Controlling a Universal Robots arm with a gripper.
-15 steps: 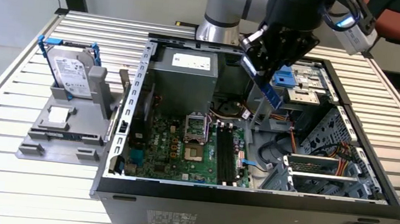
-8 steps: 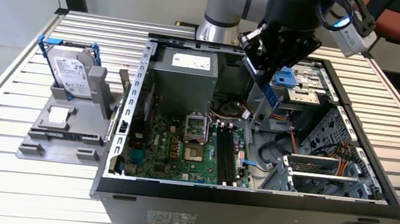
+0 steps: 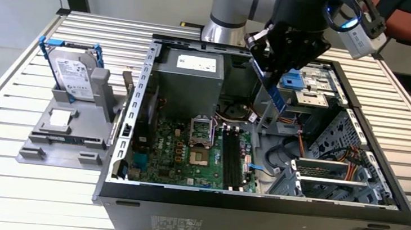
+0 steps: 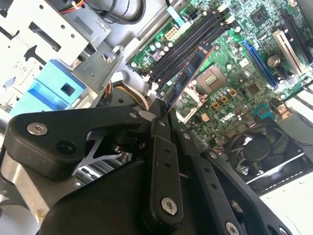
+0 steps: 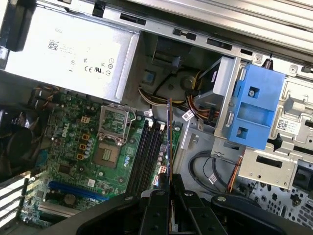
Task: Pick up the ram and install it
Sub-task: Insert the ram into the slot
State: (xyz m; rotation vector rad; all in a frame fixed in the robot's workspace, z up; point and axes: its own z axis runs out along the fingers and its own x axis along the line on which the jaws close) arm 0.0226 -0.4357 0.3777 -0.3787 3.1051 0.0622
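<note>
**Gripper.** The black two-fingered gripper (image 3: 268,70) is clenched on the ram (image 3: 274,96), grasping it near the middle of its length.

**Position of the ram.** In the exterior view the ram hangs in the air inside the open computer case (image 3: 257,210), above the motherboard (image 3: 179,152). Its long axis runs steeply downward from the claw and leans toward the exterior view's right, with one end lowest. It is apart from the black memory slots (image 3: 233,157), which lie lower and nearer, and it is seated in none of them.

**Wrist views.** In the second wrist view the ram (image 4: 191,72) appears as a thin strip reaching straight out from between the fingers (image 4: 161,161). It runs roughly parallel to the memory slots (image 4: 190,44), and its dark chips are plainly visible. In the first wrist view the ram (image 5: 169,142) is a thin line beside the memory slots (image 5: 146,156), on the side toward the blue drive bracket (image 5: 254,105). The processor socket (image 5: 112,142) lies on the other side of the slots.

**Labels.**
- The power supply (image 5: 73,54) carries a large white printed label.
- The hard drive (image 3: 73,74), in a blue frame, has a printed label on its face. It stands upright on a grey stand (image 3: 64,135) on the slatted table (image 3: 2,186), at the exterior view's left of the case.

**Hidden or cut off.**
- The gripper's body covers the held part of the ram in both wrist views.
- The arm's upper part is cut off at the frame edge in the exterior view.
- The case's near wall hides the motherboard's near edge.
</note>
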